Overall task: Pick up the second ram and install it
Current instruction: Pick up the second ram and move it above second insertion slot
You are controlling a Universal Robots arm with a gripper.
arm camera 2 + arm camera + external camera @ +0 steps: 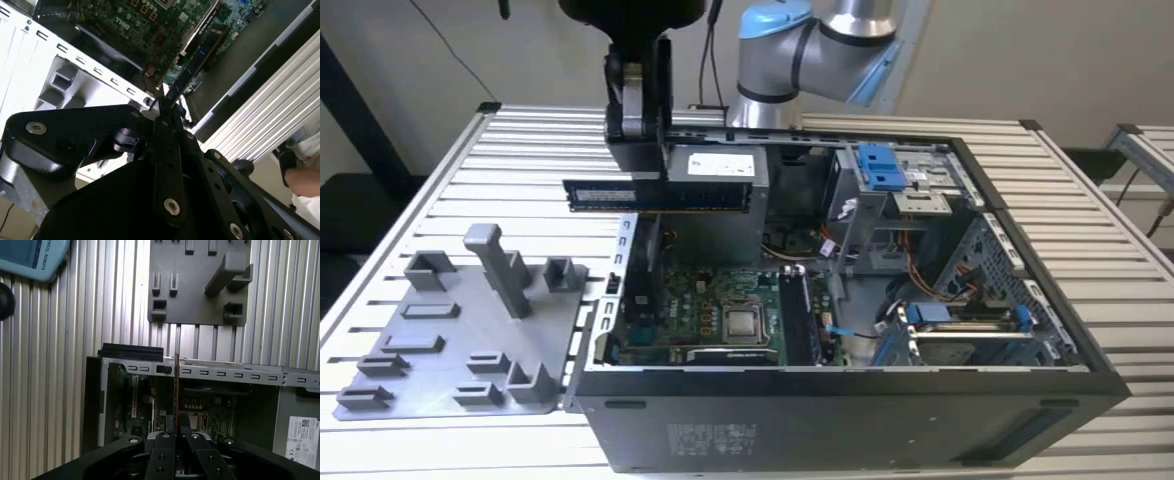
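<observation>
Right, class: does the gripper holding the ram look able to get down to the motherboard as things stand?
Probably yes. The gripper, shut on the second ram, hangs over the open case. No panel covers the motherboard below, and the cables lie toward the exterior view's right.

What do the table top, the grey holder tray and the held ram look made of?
The table top: likely aluminium, pale ribbed slats, dull sheen. The grey holder tray: probably plastic, matte grey, blocky shapes. The second ram, in the pincer: dark circuit board carrying chips.
</observation>
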